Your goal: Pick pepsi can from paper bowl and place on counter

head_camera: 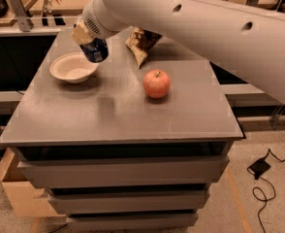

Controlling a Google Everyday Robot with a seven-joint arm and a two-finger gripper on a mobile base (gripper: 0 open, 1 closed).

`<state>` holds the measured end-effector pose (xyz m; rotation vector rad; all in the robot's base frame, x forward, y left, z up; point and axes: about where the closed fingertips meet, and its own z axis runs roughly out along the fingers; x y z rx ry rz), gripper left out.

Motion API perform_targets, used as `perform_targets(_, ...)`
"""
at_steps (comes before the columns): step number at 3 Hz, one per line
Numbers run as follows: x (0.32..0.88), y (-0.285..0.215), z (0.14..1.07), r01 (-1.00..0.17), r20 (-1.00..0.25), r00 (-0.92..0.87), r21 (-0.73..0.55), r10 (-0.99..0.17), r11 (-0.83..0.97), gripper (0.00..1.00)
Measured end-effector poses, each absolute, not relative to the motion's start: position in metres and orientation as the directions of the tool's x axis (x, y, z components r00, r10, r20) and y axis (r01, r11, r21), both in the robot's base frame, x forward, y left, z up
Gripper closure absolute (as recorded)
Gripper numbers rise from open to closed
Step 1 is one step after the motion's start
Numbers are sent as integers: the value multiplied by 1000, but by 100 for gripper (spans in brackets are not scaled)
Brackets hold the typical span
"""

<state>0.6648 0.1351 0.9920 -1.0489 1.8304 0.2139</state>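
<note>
The dark blue pepsi can (95,50) is held tilted in the air, just right of and above the paper bowl (72,67). The bowl is off-white, holds nothing, and sits at the back left of the grey counter (118,106). My gripper (87,38) comes in from the upper right on a large white arm and is shut on the can's upper part. Its fingers are partly hidden by the wrist.
A red apple (156,83) sits right of centre on the counter. A crumpled snack bag (140,43) lies at the back behind it. The cabinet has drawers below. A black cable (261,174) lies on the floor at right.
</note>
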Motion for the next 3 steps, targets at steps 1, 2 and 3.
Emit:
perform_targets(1,654,118,984,-731,-786,-221,-258,-577,632,100)
perform_targets(2,647,107,960,-735,-764,-293,-205,-575,647,100)
perform_targets(3,645,104,930,-741,-754,-343,-148,-560,654,100)
